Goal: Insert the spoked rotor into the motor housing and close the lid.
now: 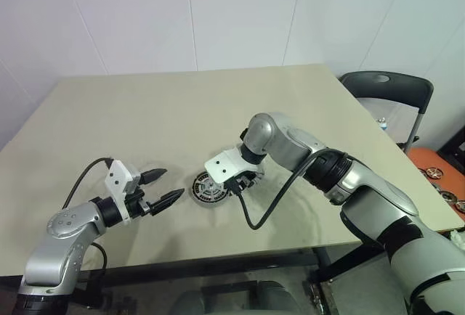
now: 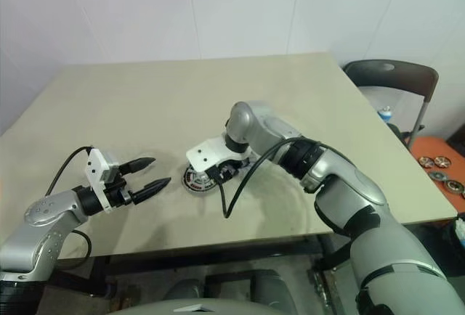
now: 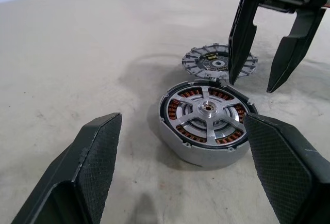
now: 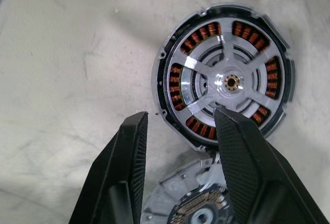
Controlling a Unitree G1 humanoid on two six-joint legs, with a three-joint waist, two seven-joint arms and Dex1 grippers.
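Note:
The motor housing (image 4: pixel 166 59) lies flat on the tan table, near its front edge. The spoked rotor (image 4: pixel 225 82) sits inside it, copper windings showing between its silver spokes. The lid (image 3: pixel 201 61), a ribbed grey disc with a dark centre, lies flat just to the right of the housing. My right gripper (image 4: pixel 180 115) points steeply down over the gap between housing and lid, open, with nothing between its fingers (image 3: pixel 241 33). My left gripper (image 1: pixel 173 183) hovers a short way to the left of the housing (image 1: pixel 208 188), aimed at it, open wide and empty.
A black cable (image 1: pixel 254 221) loops from my right wrist back up to my right forearm. A black folding chair (image 1: pixel 385 86) stands past the table's right side, with an orange tray of discs (image 1: pixel 436 173) on the floor beside it.

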